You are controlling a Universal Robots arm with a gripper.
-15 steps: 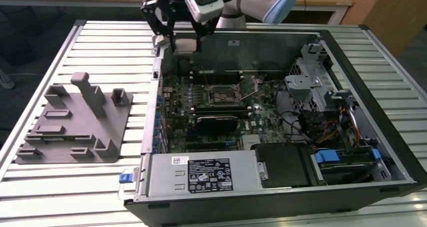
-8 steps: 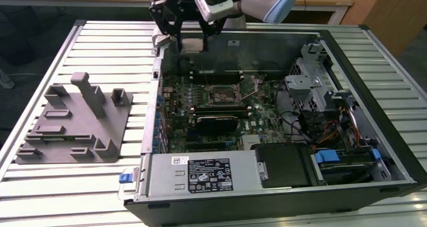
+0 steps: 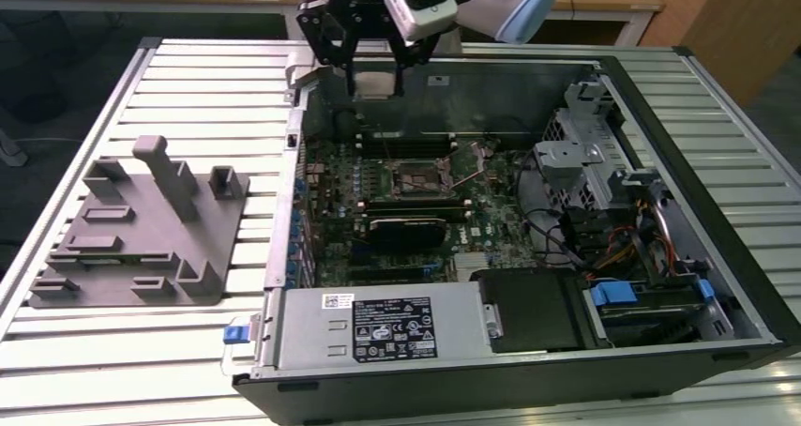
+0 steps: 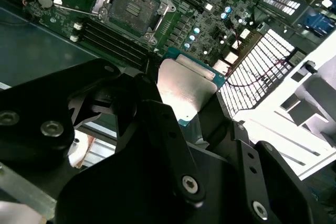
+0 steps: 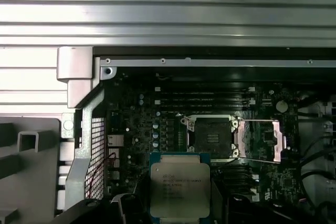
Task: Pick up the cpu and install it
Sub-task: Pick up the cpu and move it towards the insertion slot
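In the exterior view the end effector (image 3: pixel 374 88) grips the cpu (image 3: pixel 373 77) by its edges, likely sparing its contacts, and hangs at eleven o'clock of the socket (image 3: pixel 419 177).

The small flat square cpu (image 5: pixel 180 190), with a silvery-grey metal top and a narrow blue-green rim, is off every surface; it is clamped at two opposite edges between the black fingers of the gripper (image 3: pixel 373 84); its metal top, marked with fine dark print, faces the first wrist view squarely, with its notched corners showing; in the second wrist view the cpu (image 4: pixel 186 90) shows a pale, reflective face between the dark fingers; in the exterior view it hangs as a pale square (image 3: pixel 373 79) in front of the far wall of the open computer case, raised well clear of the green motherboard's empty square socket (image 5: pixel 212 137).
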